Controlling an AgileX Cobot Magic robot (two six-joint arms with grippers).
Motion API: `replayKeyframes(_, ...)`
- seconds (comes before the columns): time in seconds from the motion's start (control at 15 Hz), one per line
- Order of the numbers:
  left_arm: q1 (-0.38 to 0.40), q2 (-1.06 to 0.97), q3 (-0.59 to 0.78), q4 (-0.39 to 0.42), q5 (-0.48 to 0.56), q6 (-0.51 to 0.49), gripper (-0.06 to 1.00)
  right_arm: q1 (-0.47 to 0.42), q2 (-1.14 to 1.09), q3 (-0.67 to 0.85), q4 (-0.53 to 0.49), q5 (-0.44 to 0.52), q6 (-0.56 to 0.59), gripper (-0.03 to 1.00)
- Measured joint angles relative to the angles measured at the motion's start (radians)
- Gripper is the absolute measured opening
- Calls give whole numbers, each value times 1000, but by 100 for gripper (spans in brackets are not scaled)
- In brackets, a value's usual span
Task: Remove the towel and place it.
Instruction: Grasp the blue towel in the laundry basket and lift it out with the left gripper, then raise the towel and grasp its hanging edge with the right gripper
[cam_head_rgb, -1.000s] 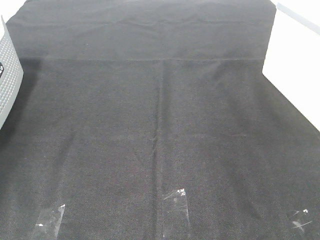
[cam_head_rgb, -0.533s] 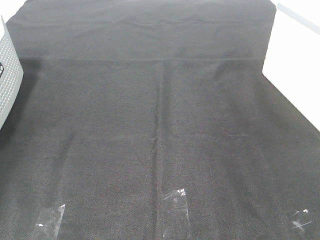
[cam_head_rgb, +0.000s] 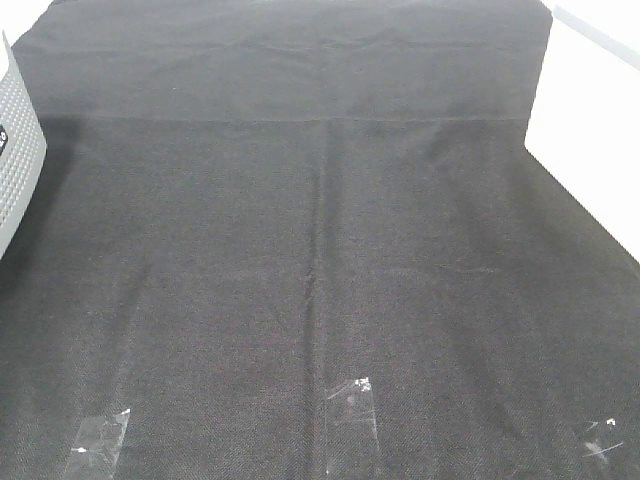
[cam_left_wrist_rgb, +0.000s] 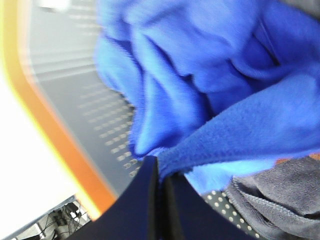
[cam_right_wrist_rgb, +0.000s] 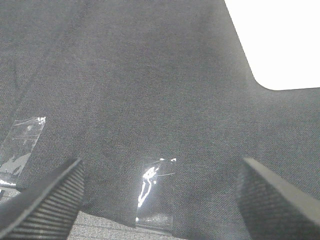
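The royal-blue towel fills the left wrist view, bunched in folds. My left gripper is shut on a stitched edge of it, dark fingers pressed together. The towel hangs over a grey perforated basket with an orange rim. My right gripper is open and empty, its ribbed fingers spread wide above the black cloth sheet. Neither the grippers nor the towel show in the exterior high view.
The black cloth sheet covers the table, with clear tape patches along its front edge. A grey perforated basket stands at the far left. A grey cloth lies in the basket below the towel. A white box stands at the right.
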Motion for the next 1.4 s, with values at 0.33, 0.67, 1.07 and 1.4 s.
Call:
replayKeyframes(0.33, 0, -111, 0, -31, 1, -18, 0, 0, 0, 0, 0, 0, 0, 79)
replayKeyframes(0.67, 0, -302, 0, -40, -51, -51, 0, 0, 0, 0, 0, 0, 0, 79)
replayKeyframes(1.07, -51, -416, 0, -153, -204, -52, 0, 0, 0, 0, 0, 0, 0, 79)
replayKeyframes(1.4, -209, -420, -15, -102, -281, -51, 0, 0, 0, 0, 3, 0, 0, 79)
